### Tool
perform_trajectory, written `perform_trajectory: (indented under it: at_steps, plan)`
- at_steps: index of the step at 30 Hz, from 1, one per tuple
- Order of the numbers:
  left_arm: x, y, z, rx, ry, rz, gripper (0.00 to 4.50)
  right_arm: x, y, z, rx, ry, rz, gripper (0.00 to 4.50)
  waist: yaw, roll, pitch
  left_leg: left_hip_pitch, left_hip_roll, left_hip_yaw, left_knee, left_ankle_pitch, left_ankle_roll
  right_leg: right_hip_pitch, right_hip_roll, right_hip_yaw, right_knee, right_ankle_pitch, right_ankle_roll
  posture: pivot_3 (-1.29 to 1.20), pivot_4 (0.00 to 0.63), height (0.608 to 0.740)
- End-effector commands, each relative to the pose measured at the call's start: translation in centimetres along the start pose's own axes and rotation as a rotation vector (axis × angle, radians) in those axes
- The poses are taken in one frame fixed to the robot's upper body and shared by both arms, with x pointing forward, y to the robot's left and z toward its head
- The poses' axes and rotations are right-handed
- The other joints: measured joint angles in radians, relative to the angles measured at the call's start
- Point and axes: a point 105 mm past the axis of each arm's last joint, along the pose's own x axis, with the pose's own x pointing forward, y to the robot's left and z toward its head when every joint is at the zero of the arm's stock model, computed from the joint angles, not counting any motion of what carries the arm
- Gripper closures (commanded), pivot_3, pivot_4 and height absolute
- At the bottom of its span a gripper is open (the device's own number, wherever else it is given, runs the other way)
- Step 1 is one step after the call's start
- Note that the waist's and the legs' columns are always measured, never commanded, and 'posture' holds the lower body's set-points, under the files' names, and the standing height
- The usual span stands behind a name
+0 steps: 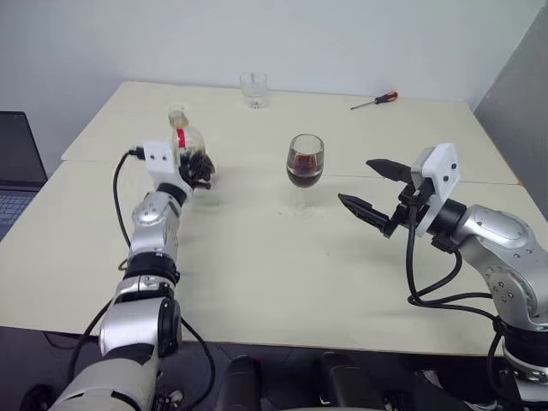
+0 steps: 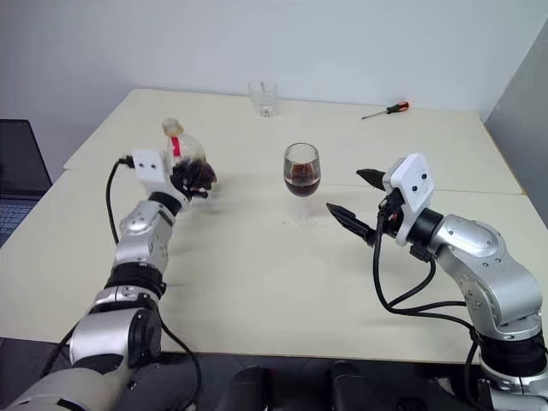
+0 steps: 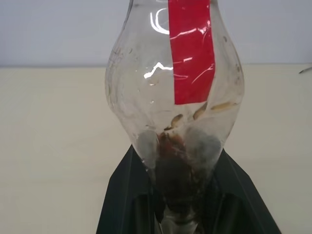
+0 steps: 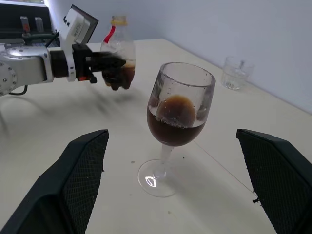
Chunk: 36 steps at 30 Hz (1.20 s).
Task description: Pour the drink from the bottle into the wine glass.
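Note:
The bottle (image 1: 181, 137) stands upright at the left of the table, its red label strip facing me and its yellowish neck on top. My left gripper (image 1: 199, 169) is shut on its lower body. A small rest of dark drink (image 3: 170, 148) lies in its bottom between the black fingers (image 3: 122, 195). I cannot tell whether the bottle touches the table. The wine glass (image 1: 305, 164) stands mid-table, its bowl about half full of dark brownish-red drink (image 4: 171, 130). To the right of the glass, my right gripper (image 1: 357, 181) is open and points at it, with nothing between its fingers.
A short clear tumbler (image 1: 253, 89) stands at the table's far edge. A screwdriver (image 1: 377, 100) with a red handle lies at the far right. A laptop (image 1: 13, 163) sits off the cream table (image 1: 257, 282) to the left. A grey wall panel rises at the right.

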Motion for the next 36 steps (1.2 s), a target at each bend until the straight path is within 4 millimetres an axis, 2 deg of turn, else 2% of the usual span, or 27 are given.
perform_trajectory:
  at_steps: [1,4,10,15,16,22,24,27,32,36]
  plan:
    - [0.1,0.3,1.8,-0.017,-0.074,0.033,3.76,0.1,0.0,1.2,-0.036,-0.031,0.022,0.00,0.002,0.000,0.000,0.000,0.000,0.000,0.000,0.000,0.000,0.000,0.000,-0.001,0.000,0.000,0.000,0.00,0.150,0.740]
    - [-0.3,0.5,0.8,-0.012,-0.044,0.053,3.76,0.3,-0.1,1.3,-0.040,-0.029,0.033,0.00,0.002,-0.001,-0.001,0.000,0.000,-0.001,0.000,0.000,0.000,0.001,0.000,-0.001,0.000,0.000,0.000,0.00,0.150,0.740]
    - [-1.3,0.9,-0.8,0.015,0.001,0.070,1.81,0.6,0.2,1.1,-0.039,-0.026,0.051,0.00,0.001,-0.001,-0.001,0.000,0.000,-0.001,0.000,0.000,0.000,0.000,0.000,-0.001,0.000,0.000,0.000,0.00,0.150,0.740]
    - [-1.7,1.0,-1.0,0.006,0.017,0.066,0.17,0.8,0.3,1.1,-0.040,-0.030,0.057,0.00,0.000,-0.001,-0.001,0.001,0.000,-0.001,-0.001,0.000,0.000,0.000,0.000,-0.001,0.000,0.000,0.000,0.00,0.150,0.740]
    - [-1.8,1.1,-0.8,0.013,0.017,0.062,0.05,0.8,0.3,1.1,-0.040,-0.030,0.059,0.00,0.000,-0.001,-0.001,0.000,0.000,-0.001,-0.001,0.000,0.000,0.000,0.000,-0.001,0.000,0.000,0.000,0.00,0.150,0.740]
    - [-2.1,1.4,0.7,0.028,0.005,0.029,0.05,1.1,0.2,1.3,-0.044,-0.040,0.072,0.00,0.000,-0.001,-0.001,0.000,0.000,-0.001,-0.001,0.000,0.000,0.000,0.000,-0.001,0.000,0.000,0.000,0.00,0.150,0.740]
    - [-2.4,0.7,1.3,0.031,0.008,-0.030,0.05,1.1,0.2,1.4,-0.044,-0.041,0.079,0.00,-0.001,-0.001,-0.001,0.000,0.000,-0.001,-0.001,0.000,0.000,0.000,0.000,-0.001,0.000,0.000,0.000,0.00,0.150,0.740]
    - [-4.0,-0.7,1.9,0.047,0.042,-0.171,0.05,1.1,0.0,1.2,-0.045,-0.024,0.101,0.00,-0.004,-0.001,-0.001,0.001,0.001,-0.001,-0.001,0.000,0.000,0.000,0.000,0.000,0.000,0.000,0.000,0.00,0.150,0.740]
    - [-5.9,1.0,3.0,0.085,0.057,-0.125,0.05,0.8,-0.9,1.0,-0.080,0.017,0.149,0.00,-0.003,-0.001,-0.001,0.001,0.001,-0.001,-0.001,0.000,0.000,0.001,0.000,0.000,0.000,0.000,0.000,0.00,0.150,0.740]
    - [-6.6,1.8,5.5,0.137,0.036,-0.095,0.05,0.9,-2.1,1.3,-0.109,0.022,0.161,0.00,-0.002,-0.001,-0.001,0.001,0.001,-0.001,-0.001,0.000,0.000,0.001,0.000,0.000,0.000,0.000,0.000,0.00,0.150,0.740]
